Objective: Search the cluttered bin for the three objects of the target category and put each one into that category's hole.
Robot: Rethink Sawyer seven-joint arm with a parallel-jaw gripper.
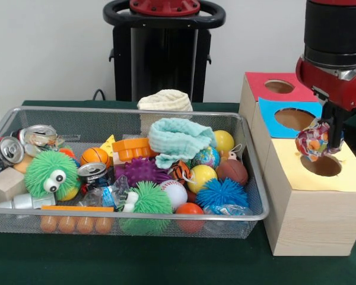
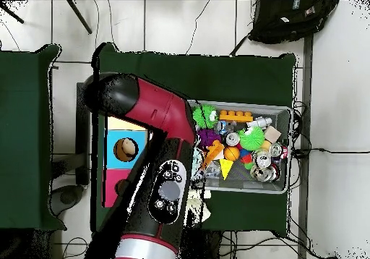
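Gripper (image 1: 321, 138) pinches a crumpled multicoloured wrapper ball (image 1: 311, 142), hanging just above the yellow-surround hole (image 1: 321, 165) on the pale wooden box (image 1: 311, 217) at the table's right edge in the front view. Wrapper sits over the hole, roughly centred left-to-right.

Near to far, front view: cluttered bin (image 1: 130, 217), silver wire mesh, takes up the table's left and middle. Along its near wall a green spiky ball (image 1: 148, 199), baseball (image 1: 174, 192), orange ball (image 1: 190, 209), blue spiky ball (image 1: 222, 192). Mid-bin a green googly-eyed fuzzy ball (image 1: 48, 173), crushed cans (image 1: 12, 149), mini basketball (image 1: 95, 156), purple spiky ball (image 1: 140, 171), yellow ball (image 1: 202, 176). Far side holds an orange toy block (image 1: 130, 148) and a mint knit cloth (image 1: 178, 138). Behind the yellow hole come the blue-surround hole (image 1: 295, 119), then the red-surround hole (image 1: 279, 86) nearest the table's far edge.

Overhead view: arm (image 2: 155, 137) covers the yellow hole, so alignment can't be checked there.

Step in hand, as I judge it: drop into yellow. To do well, keep the wrapper over the hole, lower slightly, then release so the light, crinkly ball doesn't catch the card edge or bounce out. Keep clear of the blue hole.
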